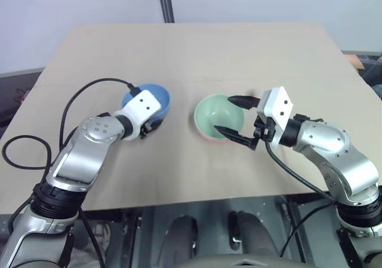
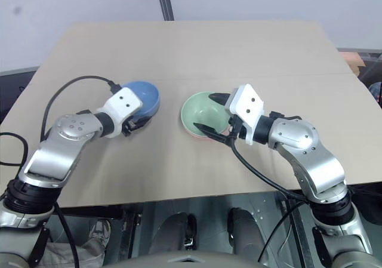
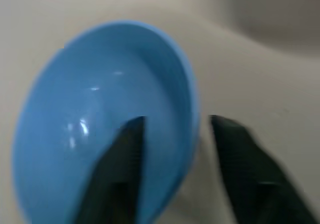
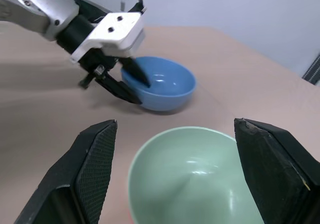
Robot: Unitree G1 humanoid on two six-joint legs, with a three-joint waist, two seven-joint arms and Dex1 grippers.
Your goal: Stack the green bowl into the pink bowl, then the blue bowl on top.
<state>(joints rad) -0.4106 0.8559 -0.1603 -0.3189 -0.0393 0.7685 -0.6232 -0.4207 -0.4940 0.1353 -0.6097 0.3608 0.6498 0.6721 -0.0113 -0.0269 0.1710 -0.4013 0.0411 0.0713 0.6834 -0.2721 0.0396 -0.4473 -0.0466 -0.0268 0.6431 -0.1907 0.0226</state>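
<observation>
we see a wide flat table of pale tan wood (image 1: 197,47) carrying everything. on it, right of centre, the pale mint green round plastic bowl (image 1: 219,114) sits nested inside the salmon pink round plastic bowl (image 1: 206,136), of which just a thin pink edge peeks out below the green rim on the near side. well apart to the left stands the light sky blue round plastic bowl (image 1: 156,97), upright on the table. our right gripper (image 1: 235,117), two black fingers on a white block, hangs at the green bowl's right side with its fingers spread wide, one tip over the far rim and one over the near rim; the right wrist view puts the green bowl between the two spread fingers with a gap at the left finger and the right finger overlapping the bowl's right side in view, touching neither. our left gripper (image 3: 172,134) is at the blue bowl's near-left rim, one finger inside the bowl, one outside, straddling the wall; fingers are drawn in close on the rim, but we cannot tell whether they actually pinch it.
</observation>
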